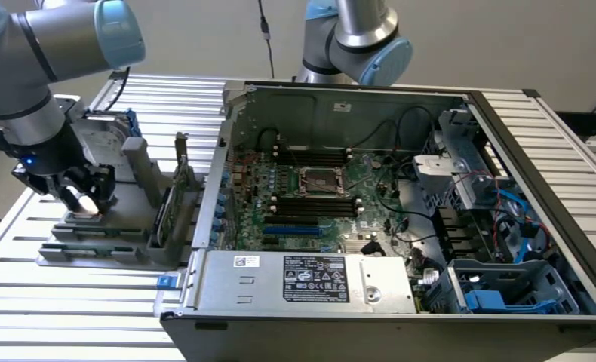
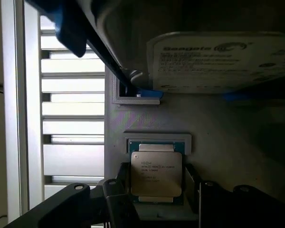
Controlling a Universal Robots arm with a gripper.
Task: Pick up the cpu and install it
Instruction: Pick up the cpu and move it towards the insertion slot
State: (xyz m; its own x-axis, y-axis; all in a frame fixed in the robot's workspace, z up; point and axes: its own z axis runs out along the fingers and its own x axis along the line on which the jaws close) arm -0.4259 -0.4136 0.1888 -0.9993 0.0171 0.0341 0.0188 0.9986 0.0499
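Observation:
The cpu [image 2: 156, 172], a small flat square chip with a dull silver top, lies in a shallow recess of the grey parts holder [image 2: 213, 128]. My gripper [image 2: 156, 186] is down over it, with one dark finger against each of two opposite sides of the chip, shut on it. In the exterior view the gripper [image 1: 84, 199] stands low over the holder [image 1: 96, 245] at the exterior view's left, its lamp lit, and the chip is hidden under it. The dark metal-framed socket [image 1: 324, 181] lies in the middle of the green motherboard inside the open computer case [image 1: 499, 136].
A large silver hard drive [image 2: 218, 59] in a blue frame stands on the holder just beyond the chip. Upright cards [image 1: 172, 196] stand between the holder and the case wall. A second arm [image 1: 354, 38] rises behind the case. The table is slatted metal [image 1: 66, 317].

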